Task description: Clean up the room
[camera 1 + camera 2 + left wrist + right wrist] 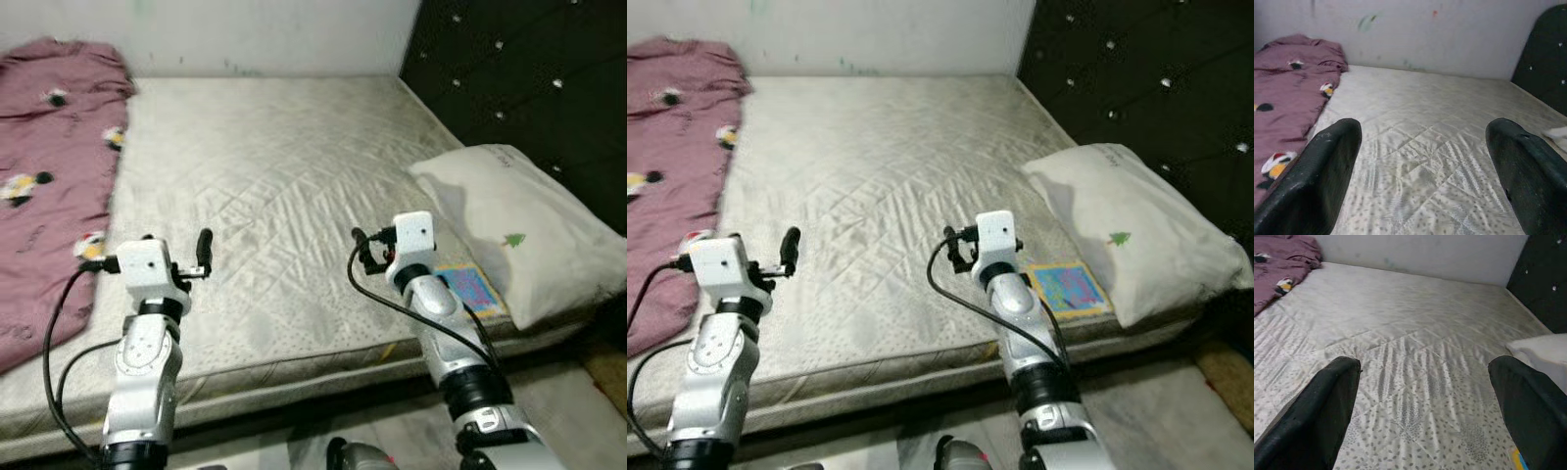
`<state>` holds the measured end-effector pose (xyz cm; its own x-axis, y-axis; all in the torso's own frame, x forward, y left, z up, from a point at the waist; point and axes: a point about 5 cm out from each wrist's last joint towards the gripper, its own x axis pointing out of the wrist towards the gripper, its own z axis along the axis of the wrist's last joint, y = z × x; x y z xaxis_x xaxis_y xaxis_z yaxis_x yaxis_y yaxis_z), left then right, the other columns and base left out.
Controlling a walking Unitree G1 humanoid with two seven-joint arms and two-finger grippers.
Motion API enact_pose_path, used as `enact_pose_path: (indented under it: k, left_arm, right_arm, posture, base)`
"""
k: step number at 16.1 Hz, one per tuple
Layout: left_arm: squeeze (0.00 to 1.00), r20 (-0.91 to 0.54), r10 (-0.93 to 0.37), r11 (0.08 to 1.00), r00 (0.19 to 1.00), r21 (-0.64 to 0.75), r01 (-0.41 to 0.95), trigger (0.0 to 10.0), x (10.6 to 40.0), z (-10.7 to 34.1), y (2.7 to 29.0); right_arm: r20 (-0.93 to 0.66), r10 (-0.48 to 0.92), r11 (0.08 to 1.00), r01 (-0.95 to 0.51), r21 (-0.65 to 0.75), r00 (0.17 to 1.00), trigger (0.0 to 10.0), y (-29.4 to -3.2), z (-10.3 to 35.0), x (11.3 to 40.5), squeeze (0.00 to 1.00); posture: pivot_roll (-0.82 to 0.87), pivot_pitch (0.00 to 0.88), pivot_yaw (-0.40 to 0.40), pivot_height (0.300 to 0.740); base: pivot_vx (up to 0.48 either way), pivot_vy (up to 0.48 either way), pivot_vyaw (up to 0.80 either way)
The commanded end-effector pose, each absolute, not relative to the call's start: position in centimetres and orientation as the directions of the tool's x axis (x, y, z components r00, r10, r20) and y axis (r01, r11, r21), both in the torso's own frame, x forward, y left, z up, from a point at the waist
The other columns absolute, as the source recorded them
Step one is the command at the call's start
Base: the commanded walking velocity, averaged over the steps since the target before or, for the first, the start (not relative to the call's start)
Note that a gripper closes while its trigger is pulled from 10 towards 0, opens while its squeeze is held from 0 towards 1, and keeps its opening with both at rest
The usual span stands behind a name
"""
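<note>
A bed with a pale quilted mattress [284,166] lies before me. A maroon blanket [44,166] with small bird prints is bunched along its left side. At the right a white pillow [514,225] rests against the dark headboard. A colourful flat square [468,287] lies at the pillow's front corner. My left gripper [199,255] hovers open over the mattress's front left part, nothing between its fingers [1334,161]. My right gripper [362,250] hangs open over the front right part, just left of the pillow, also empty; its fingers [1334,401] stand wide apart.
A black tufted headboard [529,78] closes off the right side. A pale wall [265,34] runs behind the bed. The mattress's front edge [294,367] is close to my body, with grey floor [568,401] below at the right.
</note>
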<state>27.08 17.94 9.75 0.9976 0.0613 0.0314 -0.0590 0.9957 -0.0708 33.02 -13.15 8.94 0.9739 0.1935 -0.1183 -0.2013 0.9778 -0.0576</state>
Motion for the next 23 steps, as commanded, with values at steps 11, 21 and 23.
enact_pose_path:
  k: [11, 21, 23]
  left_arm:
    - [0.0, 0.026, 0.051, 0.993, 0.998, -0.104, -0.048, 10.0, 27.45, 9.9, 17.75]
    - [0.0, 0.058, 0.023, 0.992, 0.998, -0.128, -0.016, 10.0, 27.46, 10.31, 17.55]
    - [0.0, 0.059, 0.02, 0.992, 0.998, -0.127, -0.013, 10.0, 27.46, 10.34, 17.52]
  right_arm:
    - [-0.136, 0.199, 0.975, -0.21, -0.07, 0.971, 10.0, -13.47, 9.23, 33.52, 0.0]
    - [-0.142, 0.206, 0.973, -0.218, -0.077, 0.968, 10.0, -13.36, 9.27, 33.65, 0.0]
    - [-0.14, 0.206, 0.973, -0.218, -0.077, 0.968, 10.0, -13.35, 9.3, 33.65, 0.0]
  posture:
    - [0.0, 0.0, -0.048, 0.74]
    - [-0.01, 0.0, -0.048, 0.74]
    - [-0.01, 0.0, -0.047, 0.74]
  base:
    - [0.0, 0.393, 0.0]
    - [0.082, 0.0, 0.0]
    - [0.291, 0.0, 0.0]
